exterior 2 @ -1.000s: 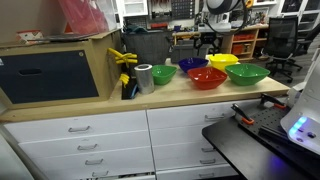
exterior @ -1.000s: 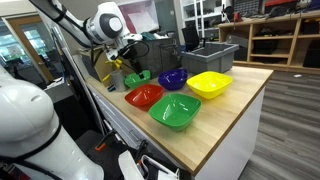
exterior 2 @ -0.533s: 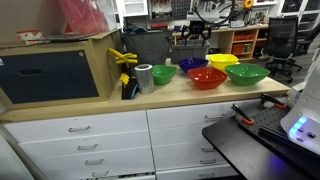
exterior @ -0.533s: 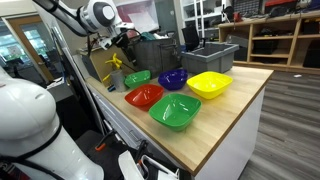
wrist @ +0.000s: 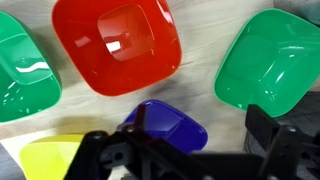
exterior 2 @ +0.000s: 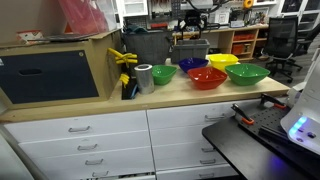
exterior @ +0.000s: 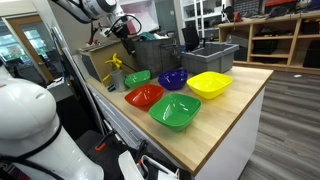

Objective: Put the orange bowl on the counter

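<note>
The orange bowl (exterior: pixel 144 96) sits upright on the light wood counter (exterior: pixel 235 95), at its near-left among the other bowls. It also shows in an exterior view (exterior 2: pixel 207 77) and at the top of the wrist view (wrist: pixel 115 45). My gripper (exterior: pixel 127 28) hangs high above the back of the bowl group and holds nothing. It also shows in an exterior view (exterior 2: pixel 192 22). In the wrist view its fingers (wrist: pixel 200 128) are spread wide over the blue bowl (wrist: pixel 165 125), well above the counter (wrist: pixel 200 40).
A large green bowl (exterior: pixel 175 111), a small green bowl (exterior: pixel 137 77), a blue bowl (exterior: pixel 173 78) and a yellow bowl (exterior: pixel 209 85) surround the orange one. A grey bin (exterior: pixel 210 55) stands behind. A silver cup (exterior 2: pixel 144 77) and a big box (exterior 2: pixel 55 70) stand further along.
My gripper has risen higher above the bowls. The bowls have not moved.
</note>
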You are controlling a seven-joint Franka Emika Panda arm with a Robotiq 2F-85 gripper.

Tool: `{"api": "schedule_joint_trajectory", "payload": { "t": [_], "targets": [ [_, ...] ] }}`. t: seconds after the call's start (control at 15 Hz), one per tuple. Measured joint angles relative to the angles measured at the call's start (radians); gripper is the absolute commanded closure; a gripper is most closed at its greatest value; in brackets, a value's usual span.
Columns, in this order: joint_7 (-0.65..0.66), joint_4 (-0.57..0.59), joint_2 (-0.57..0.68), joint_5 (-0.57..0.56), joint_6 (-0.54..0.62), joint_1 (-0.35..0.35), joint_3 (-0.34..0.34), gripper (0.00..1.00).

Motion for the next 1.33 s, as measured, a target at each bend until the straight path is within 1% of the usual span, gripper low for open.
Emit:
{"api": "schedule_joint_trajectory", "payload": {
  "t": [0.33,0.6,0.67,0.73,1.33],
  "targets": [
    [0.001,0.100,0.034,0.000,-0.090,0.010,0.000,0.00],
    [0.001,0.158,0.040,0.000,-0.134,0.021,0.000,0.00],
    [0.011,0.170,0.040,0.000,-0.135,0.025,0.000,0.00],
    [0.052,0.180,0.040,0.000,-0.135,0.030,0.000,0.00],
    [0.058,0.180,0.042,-0.001,-0.134,0.034,-0.003,0.00]
  ]
}}
